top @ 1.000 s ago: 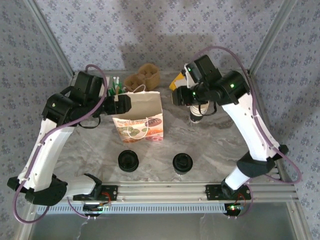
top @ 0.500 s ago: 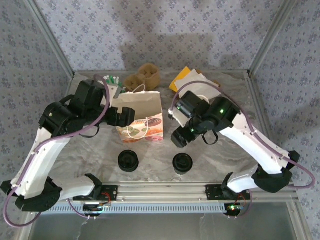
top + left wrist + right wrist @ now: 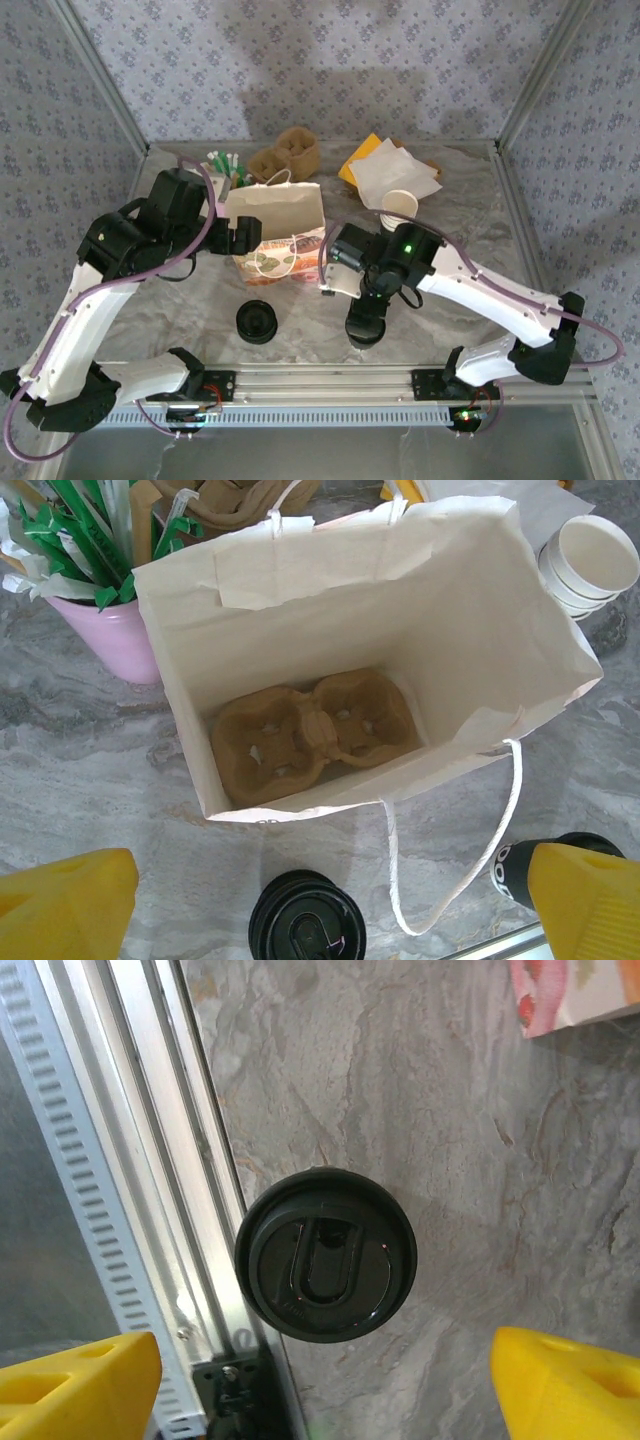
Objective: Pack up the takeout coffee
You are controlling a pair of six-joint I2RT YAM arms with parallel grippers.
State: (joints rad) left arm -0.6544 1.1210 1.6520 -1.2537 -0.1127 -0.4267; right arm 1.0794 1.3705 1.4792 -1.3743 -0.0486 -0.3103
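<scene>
The takeout coffee (image 3: 325, 1255) shows its round black lid from above, standing by the table's front rail; it is also near the front edge (image 3: 365, 336) in the top view. My right gripper (image 3: 325, 1392) (image 3: 362, 312) hangs open over it, one yellow finger on each side and both clear of the lid. The white paper bag (image 3: 330, 600) (image 3: 285, 212) stands open with a brown pulp cup carrier (image 3: 315, 730) on its floor. My left gripper (image 3: 325, 905) (image 3: 245, 235) is open above the bag's near edge, holding nothing.
A low pile of black lids (image 3: 305, 925) (image 3: 257, 322) lies in front of the bag. A stack of lidless cream cups (image 3: 400, 205), napkins (image 3: 395, 170), a pink cup of green stirrers (image 3: 95, 630) and spare brown carriers (image 3: 285, 153) stand at the back.
My right arm has swung from the lidless cup stack at the back right down to the front, over the lidded cup. The left arm shifted slightly by the bag.
</scene>
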